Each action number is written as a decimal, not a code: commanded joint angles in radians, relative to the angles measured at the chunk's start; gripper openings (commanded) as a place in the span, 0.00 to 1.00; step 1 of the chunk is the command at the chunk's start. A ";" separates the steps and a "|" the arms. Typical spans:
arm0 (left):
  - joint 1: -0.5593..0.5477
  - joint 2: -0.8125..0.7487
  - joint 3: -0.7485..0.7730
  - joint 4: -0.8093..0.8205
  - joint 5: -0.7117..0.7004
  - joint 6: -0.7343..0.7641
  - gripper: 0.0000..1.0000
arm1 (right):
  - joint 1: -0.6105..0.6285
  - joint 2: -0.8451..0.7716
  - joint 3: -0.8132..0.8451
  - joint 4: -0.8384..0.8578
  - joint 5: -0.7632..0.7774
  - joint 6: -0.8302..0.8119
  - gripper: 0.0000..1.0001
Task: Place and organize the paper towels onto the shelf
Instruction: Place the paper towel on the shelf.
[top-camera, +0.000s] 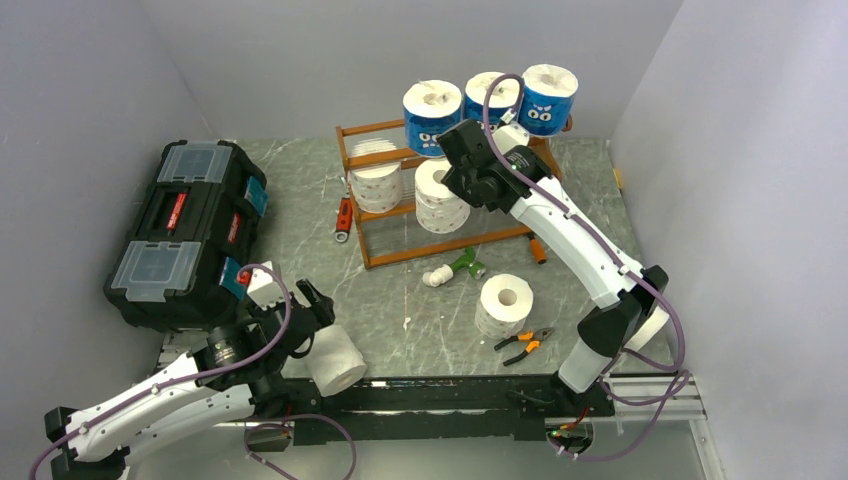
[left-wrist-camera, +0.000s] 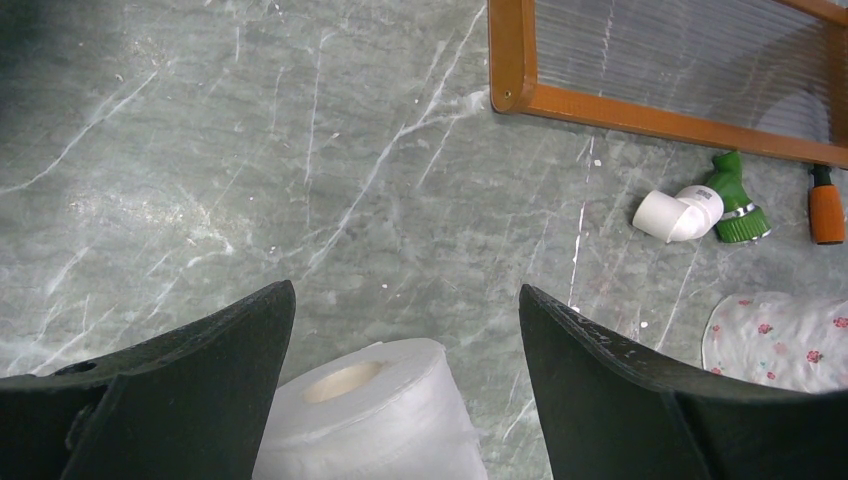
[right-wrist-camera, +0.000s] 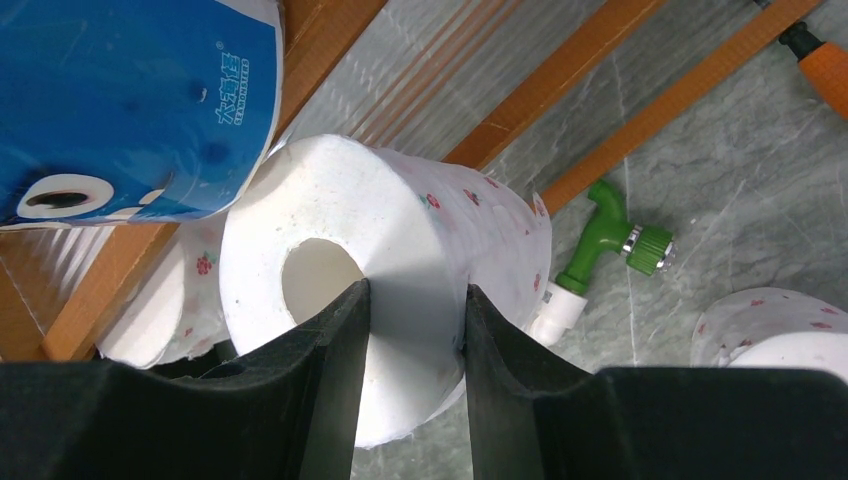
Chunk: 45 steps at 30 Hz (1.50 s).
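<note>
The shelf (top-camera: 440, 245) stands at the back centre, with three blue-wrapped paper towels (top-camera: 432, 115) on its top tier. A white roll (top-camera: 377, 178) sits on the middle tier at the left. My right gripper (top-camera: 452, 188) is shut on another white flowered roll (right-wrist-camera: 400, 215), one finger inside its core and one outside, holding it at the middle tier beside the first white roll (right-wrist-camera: 165, 300). My left gripper (left-wrist-camera: 405, 290) is open just above a plain white roll (left-wrist-camera: 370, 420) lying near the table's front left (top-camera: 335, 365). A further white roll (top-camera: 504, 303) stands on the table.
A black toolbox (top-camera: 185, 230) fills the left side. A green-and-white tool (top-camera: 452, 270), an orange-handled tool (top-camera: 537, 248) and a red tool (top-camera: 343, 218) lie around the shelf's foot. Pliers (top-camera: 525, 342) lie by the standing roll. Grey walls close three sides.
</note>
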<state>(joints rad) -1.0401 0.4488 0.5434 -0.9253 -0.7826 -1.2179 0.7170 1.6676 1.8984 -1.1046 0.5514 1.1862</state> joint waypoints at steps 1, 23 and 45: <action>-0.001 0.000 0.007 0.008 0.003 -0.017 0.88 | -0.006 0.000 0.017 0.055 0.039 0.013 0.00; -0.001 -0.028 -0.005 -0.003 0.001 -0.023 0.88 | -0.009 0.041 -0.007 0.150 0.054 0.061 0.00; -0.001 -0.035 -0.010 -0.001 -0.015 -0.014 0.88 | -0.023 0.093 0.009 0.230 0.076 0.063 0.00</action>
<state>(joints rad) -1.0401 0.4202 0.5354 -0.9268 -0.7826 -1.2247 0.6987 1.7550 1.8950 -0.9611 0.6018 1.2346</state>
